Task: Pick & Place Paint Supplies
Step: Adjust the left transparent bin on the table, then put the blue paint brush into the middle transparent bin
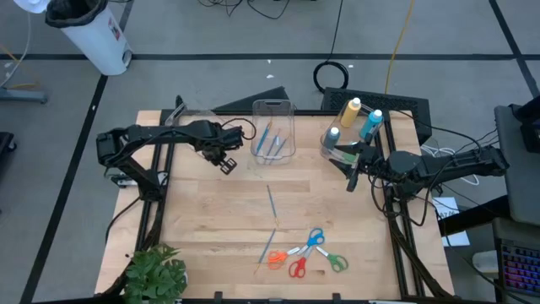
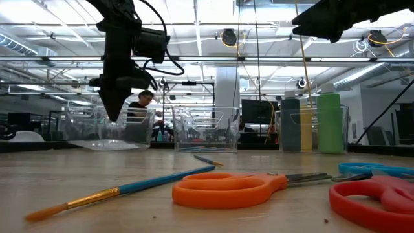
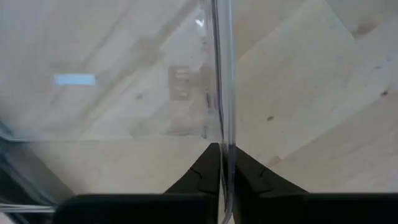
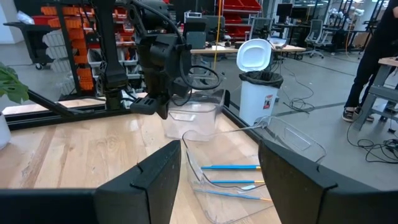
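My left gripper (image 1: pixel 226 164) points down at the table's far left, shut on a clear plastic bin (image 4: pixel 194 118). Thin blue-handled brushes (image 1: pixel 272 142) lie in the middle clear bin (image 1: pixel 273 110). Paint bottles (image 1: pixel 359 120) with white caps stand in the right clear bin (image 1: pixel 337 150). One brush (image 1: pixel 271 201) lies flat at mid-table and another (image 1: pixel 268 249) near the front. Several small scissors (image 1: pixel 309 253) lie flat beside that one. My right gripper (image 4: pixel 221 180) stands open and level above the table's right side, with nothing between its fingers. My left gripper pinches the clear bin's thin upright wall (image 3: pixel 222 124) at its top edge between its two fingers (image 3: pixel 205 171). The fingers come from above, pointing down. The bin stays upright below the gripper (image 2: pixel 113 116), its bottom (image 2: pixel 107 145) at the table top.
A green leafy plant (image 1: pixel 154 272) stands at the near left corner. Bare wood lies between the bins and the scissors. Black frame rails (image 1: pixel 156 203) run along the table's left and right sides. A person (image 2: pixel 141 107) shows in the room beyond.
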You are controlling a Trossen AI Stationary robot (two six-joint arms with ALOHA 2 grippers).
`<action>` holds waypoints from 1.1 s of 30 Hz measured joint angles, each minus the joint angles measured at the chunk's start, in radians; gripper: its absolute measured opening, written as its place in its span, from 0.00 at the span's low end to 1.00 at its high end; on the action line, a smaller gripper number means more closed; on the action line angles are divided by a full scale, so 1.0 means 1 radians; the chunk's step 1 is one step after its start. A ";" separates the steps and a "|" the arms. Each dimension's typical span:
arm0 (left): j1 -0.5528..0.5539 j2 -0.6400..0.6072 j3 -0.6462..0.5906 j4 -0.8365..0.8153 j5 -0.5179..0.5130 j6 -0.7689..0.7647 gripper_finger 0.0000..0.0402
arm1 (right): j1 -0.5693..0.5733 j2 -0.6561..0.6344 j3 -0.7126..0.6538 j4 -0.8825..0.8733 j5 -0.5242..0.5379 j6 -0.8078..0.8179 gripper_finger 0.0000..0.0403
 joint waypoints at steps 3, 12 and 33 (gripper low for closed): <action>0.002 0.000 0.000 -0.005 -0.018 0.027 0.11 | 0.000 0.000 0.000 0.000 0.000 -0.001 0.52; 0.000 0.000 -0.001 -0.003 -0.042 0.027 0.20 | 0.000 0.000 0.000 0.000 0.000 0.001 0.52; -0.015 -0.118 0.040 -0.001 -0.042 -0.005 0.62 | 0.000 0.000 0.000 -0.002 0.003 -0.001 0.52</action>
